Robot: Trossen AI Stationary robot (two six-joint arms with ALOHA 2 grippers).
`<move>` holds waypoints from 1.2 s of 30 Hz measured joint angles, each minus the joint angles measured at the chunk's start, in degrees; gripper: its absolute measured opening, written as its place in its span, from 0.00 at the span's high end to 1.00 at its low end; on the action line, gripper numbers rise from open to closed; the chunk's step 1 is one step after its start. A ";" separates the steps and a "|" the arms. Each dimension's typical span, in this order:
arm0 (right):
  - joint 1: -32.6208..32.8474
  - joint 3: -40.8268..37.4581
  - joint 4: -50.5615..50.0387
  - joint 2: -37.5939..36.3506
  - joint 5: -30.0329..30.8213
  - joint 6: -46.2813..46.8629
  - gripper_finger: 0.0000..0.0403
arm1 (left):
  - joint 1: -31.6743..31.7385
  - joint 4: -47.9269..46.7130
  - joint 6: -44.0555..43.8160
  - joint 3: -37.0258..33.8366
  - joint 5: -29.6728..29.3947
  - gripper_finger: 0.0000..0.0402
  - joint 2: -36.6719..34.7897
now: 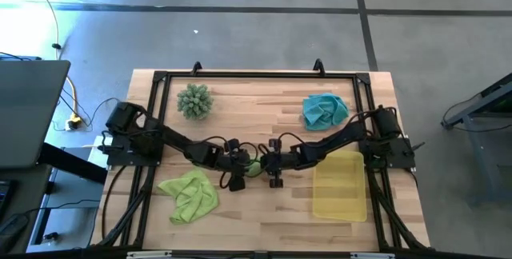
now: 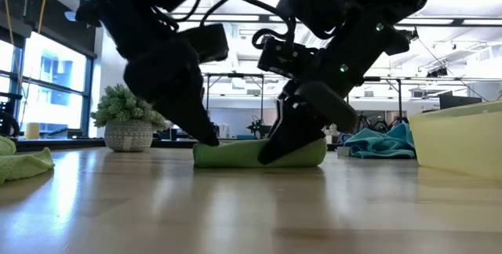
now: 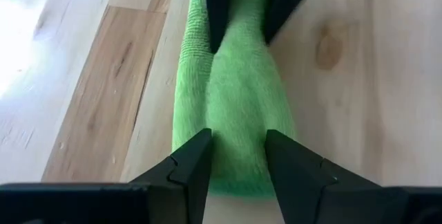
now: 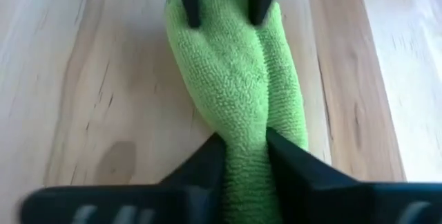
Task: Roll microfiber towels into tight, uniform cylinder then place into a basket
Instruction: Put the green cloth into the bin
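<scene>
A lime green microfiber towel, rolled into a short cylinder [image 1: 253, 165], lies on its side at the table's middle [image 2: 259, 154]. My left gripper [image 3: 238, 158] is part open over its left end and my right gripper [image 4: 243, 156] is shut on its right end; both slant down toward each other. A second lime towel [image 1: 190, 196] lies crumpled near the front left. A teal towel [image 1: 325, 109] lies bunched at the far right. The yellow translucent basket [image 1: 340, 185] stands on the table at the right. My left gripper hovers over the roll's left end [image 3: 238, 137] with its two fingers part open. The fingers slant down from the table's left toward the roll, which rests on the table. My right gripper pinches the roll's right end [image 4: 242, 137] between its two fingers, and the cloth narrows where they squeeze it. The fingers slant down from the table's right, along the roll, which stays on the table.
A spiky green plant ball in a pot [image 1: 194, 101] stands at the far left. A black frame [image 1: 256, 73] runs around the table's edges. Bare wood lies in front of the roll and between the loose lime towel and the basket.
</scene>
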 joint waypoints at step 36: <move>7.63 -0.46 -55.40 -35.15 13.18 59.40 0.99 | -0.06 -9.40 -15.39 0.15 -11.68 0.68 -6.78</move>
